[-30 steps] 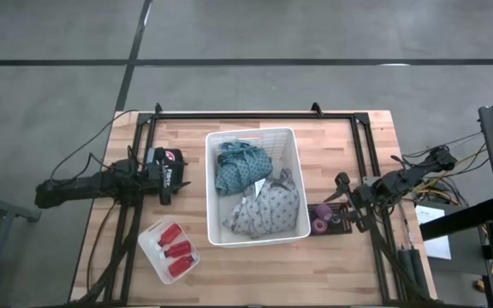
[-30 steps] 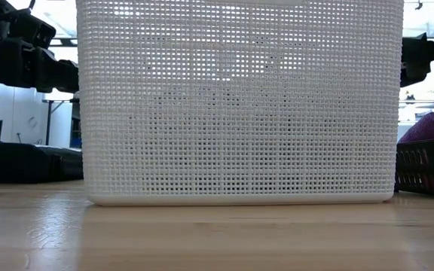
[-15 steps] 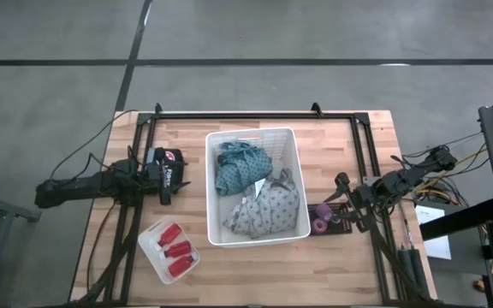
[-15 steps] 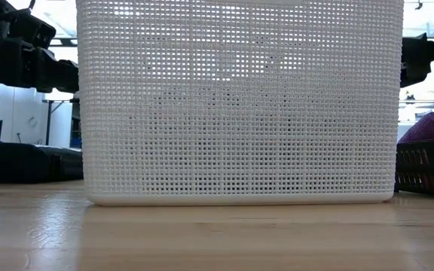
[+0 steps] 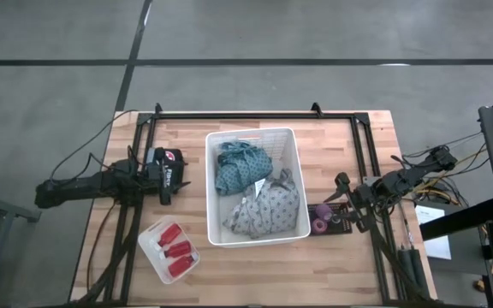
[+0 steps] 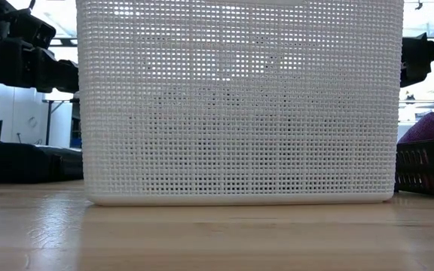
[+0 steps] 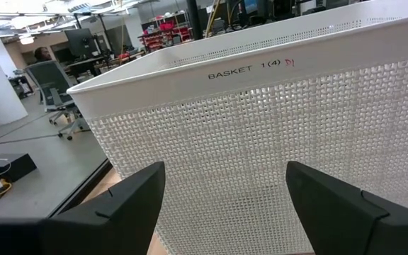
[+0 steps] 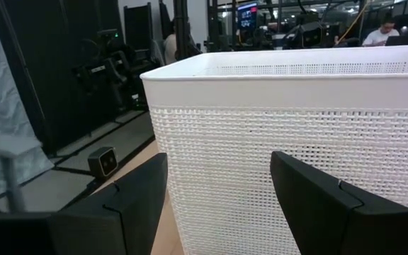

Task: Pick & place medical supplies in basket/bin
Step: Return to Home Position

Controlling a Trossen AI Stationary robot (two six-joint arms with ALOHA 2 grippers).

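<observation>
A deep white basket (image 5: 215, 180) stands mid-table, holding a teal patterned cloth (image 5: 241, 166) and a grey patterned cloth (image 5: 265, 210). Red bottles with white caps (image 5: 174, 250) lie in a small shallow tray (image 5: 150, 252) near the front left. Purple rolls (image 5: 321, 219) sit in a flat black tray (image 5: 339, 224) right of the basket. My left gripper (image 7: 225, 205) is open, level, left of the basket. My right gripper (image 8: 218, 198) is open, level, right of the basket. Both hold nothing.
A black metal frame (image 5: 255, 114) runs along the table's far edge and both sides. Bare wood lies in front of the basket (image 6: 239, 98) toward the near edge. Cables trail off the table behind both arms.
</observation>
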